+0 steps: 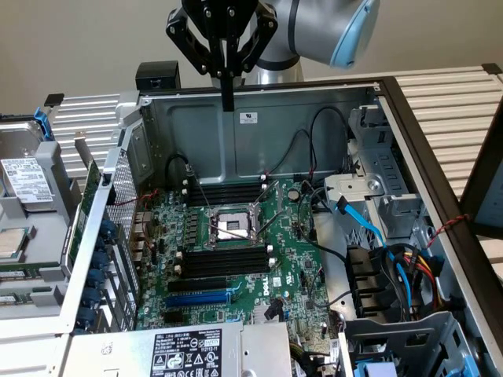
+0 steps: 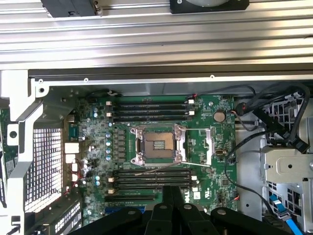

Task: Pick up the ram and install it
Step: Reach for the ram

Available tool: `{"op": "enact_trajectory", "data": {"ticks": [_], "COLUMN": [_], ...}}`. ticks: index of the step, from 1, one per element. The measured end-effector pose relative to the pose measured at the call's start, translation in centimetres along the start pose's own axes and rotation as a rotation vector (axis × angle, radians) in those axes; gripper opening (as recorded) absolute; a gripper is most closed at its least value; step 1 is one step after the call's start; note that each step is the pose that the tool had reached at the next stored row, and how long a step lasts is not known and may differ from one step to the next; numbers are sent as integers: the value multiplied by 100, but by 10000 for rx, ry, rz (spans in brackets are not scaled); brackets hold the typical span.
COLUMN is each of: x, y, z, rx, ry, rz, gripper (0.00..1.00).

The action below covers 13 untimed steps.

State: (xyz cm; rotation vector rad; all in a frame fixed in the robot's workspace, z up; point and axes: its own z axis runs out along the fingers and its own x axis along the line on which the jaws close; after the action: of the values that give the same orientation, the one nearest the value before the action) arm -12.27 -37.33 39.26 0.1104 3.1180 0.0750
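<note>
Black fingers [image 1: 227,93] seemingly above chassis rim [image 1: 314,87]

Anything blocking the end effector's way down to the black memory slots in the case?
Nothing visible. The end effector hangs above the open case, and both banks of memory slots beside the CPU socket lie uncovered. The cables run at the exterior view's right, off the slots.

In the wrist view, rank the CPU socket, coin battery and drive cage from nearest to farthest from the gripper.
1. CPU socket, mid-board, nearest the gripper.
2. Coin battery, at the board's edge by the cables.
3. Drive cage, off the board, toward the exterior view's right.
</note>
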Motion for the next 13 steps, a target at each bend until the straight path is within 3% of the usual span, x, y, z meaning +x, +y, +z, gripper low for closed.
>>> {"op": "enact_trajectory", "data": {"ticks": [7,13], "x": [96,241], "y": [5,14], "z": [-1,-4], "rx": [-1,0], "ry": [0,0], "rz": [0,0], "gripper": [10,10]}}
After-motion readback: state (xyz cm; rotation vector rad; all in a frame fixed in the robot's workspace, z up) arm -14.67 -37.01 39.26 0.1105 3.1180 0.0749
